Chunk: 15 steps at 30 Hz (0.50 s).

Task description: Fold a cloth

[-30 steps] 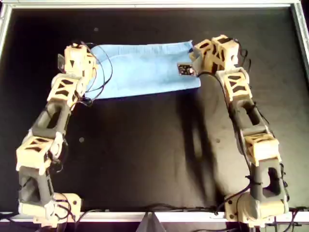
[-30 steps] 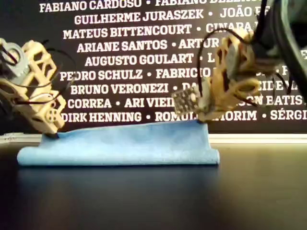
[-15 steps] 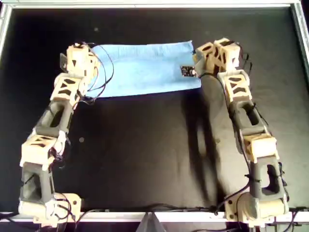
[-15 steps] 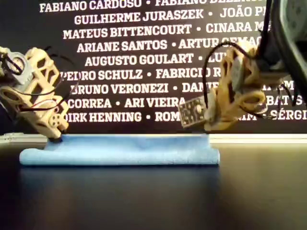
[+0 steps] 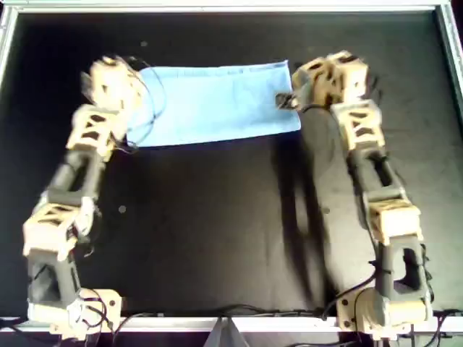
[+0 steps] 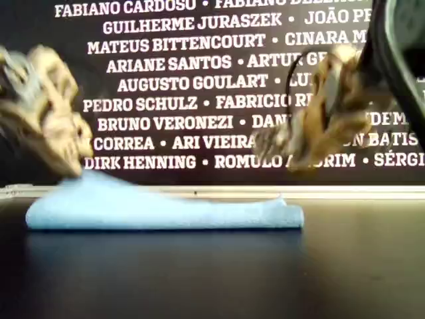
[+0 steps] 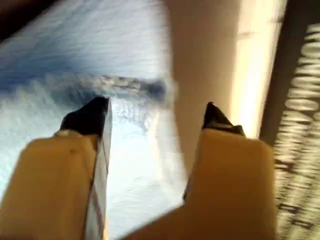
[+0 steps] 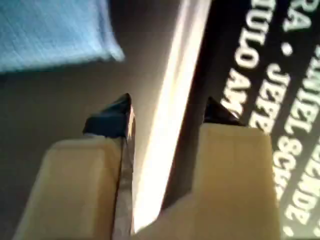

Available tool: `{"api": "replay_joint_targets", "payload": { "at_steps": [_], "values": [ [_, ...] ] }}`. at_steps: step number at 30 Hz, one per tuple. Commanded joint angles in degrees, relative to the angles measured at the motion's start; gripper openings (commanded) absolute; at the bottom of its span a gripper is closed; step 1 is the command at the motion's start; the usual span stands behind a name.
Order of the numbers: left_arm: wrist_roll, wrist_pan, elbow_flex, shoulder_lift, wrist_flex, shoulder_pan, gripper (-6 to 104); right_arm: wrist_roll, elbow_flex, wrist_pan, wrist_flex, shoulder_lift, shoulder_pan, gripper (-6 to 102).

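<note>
The light blue cloth [image 5: 217, 101] lies folded into a long strip at the far side of the black table, and it also shows in the exterior view [image 6: 166, 212]. My first gripper [image 5: 114, 79] is at the cloth's end on the overhead view's left. Its jaws are open over the cloth [image 7: 75, 50] in the first wrist view [image 7: 157, 112]. The cloth still hangs up at the gripper there [image 6: 93, 183]. My second gripper [image 5: 304, 83] is open and empty just off the cloth's other end, with only a cloth corner [image 8: 50, 30] in the second wrist view.
The table's metal rim [image 5: 217, 9] runs close behind the cloth. A dark poster wall with white names [image 6: 199, 66] stands behind it. Both arms reach in from the near edge, one along each side of the black mat [image 5: 217, 231].
My second gripper has let its end of the cloth's far edge down and pulled up and outward. The cloth has gone from raised to lying flat there, but its other end still hangs up at my first gripper.
</note>
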Motion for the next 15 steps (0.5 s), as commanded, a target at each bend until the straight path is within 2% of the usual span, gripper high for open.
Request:
{"api": "replay_joint_targets", "payload": {
  "at_steps": [1,6,8,9,11,13,15],
  "values": [
    [0.4,-0.4,1.4,11.1,-0.1,1.7,64,-0.53,-0.2,-0.6,3.2,13.1,-1.1,58],
    [0.4,-0.4,4.5,11.2,-0.3,0.9,65,-0.62,2.3,-0.5,3.5,17.8,-1.0,58],
    [-0.4,-0.4,4.6,11.1,-0.3,0.8,65,-0.62,1.7,-0.5,3.4,17.9,-0.8,59],
    [-0.4,0.0,4.5,10.5,-0.4,0.8,65,0.09,1.1,-0.5,3.4,17.7,-0.7,59],
    [-0.4,0.5,3.7,8.1,-0.4,0.8,68,-0.53,2.3,-0.6,3.5,17.9,-0.2,59],
    [0.4,0.5,3.4,5.4,-0.5,0.8,75,0.18,2.3,-0.7,3.5,17.8,0.1,59],
    [0.4,0.5,3.4,3.3,-0.5,0.8,88,0.18,2.4,-0.7,3.5,17.9,0.1,59]
  ]
}}
